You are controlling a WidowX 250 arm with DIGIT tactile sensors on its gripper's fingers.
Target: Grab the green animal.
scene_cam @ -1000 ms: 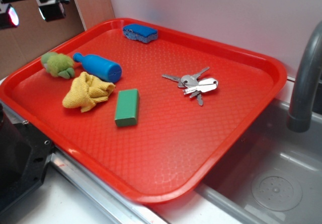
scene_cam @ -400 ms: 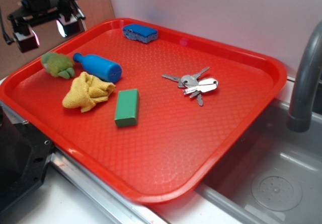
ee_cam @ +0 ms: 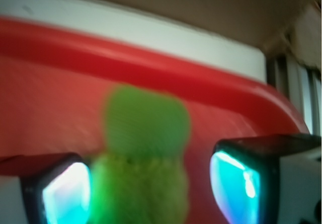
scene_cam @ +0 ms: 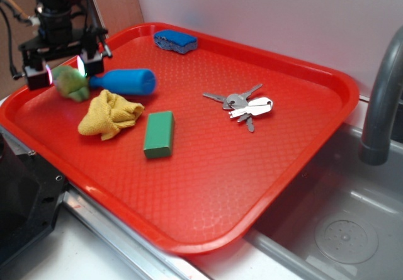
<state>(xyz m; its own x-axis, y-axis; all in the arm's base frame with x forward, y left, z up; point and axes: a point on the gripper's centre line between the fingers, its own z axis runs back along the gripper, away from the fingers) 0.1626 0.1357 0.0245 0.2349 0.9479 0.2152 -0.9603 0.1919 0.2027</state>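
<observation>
Two fingers of the gripper (scene_cam: 63, 73) stand open either side of the green animal (scene_cam: 71, 85), at ten o'clock on the tray (scene_cam: 283, 167). Close gently, squarely, clear of the blue bottle (scene_cam: 126, 80).

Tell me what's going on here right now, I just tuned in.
The WidowX gripper is down at the far left corner of the red plastic tray, open, with its two fingers straddling the small fuzzy light-green plush animal. The wrist view shows the toy between the fingers, not yet squeezed. The blue plastic bottle lies right beside it; the crumpled yellow cloth, dark-green block, keys and blue sponge sit untouched.
</observation>
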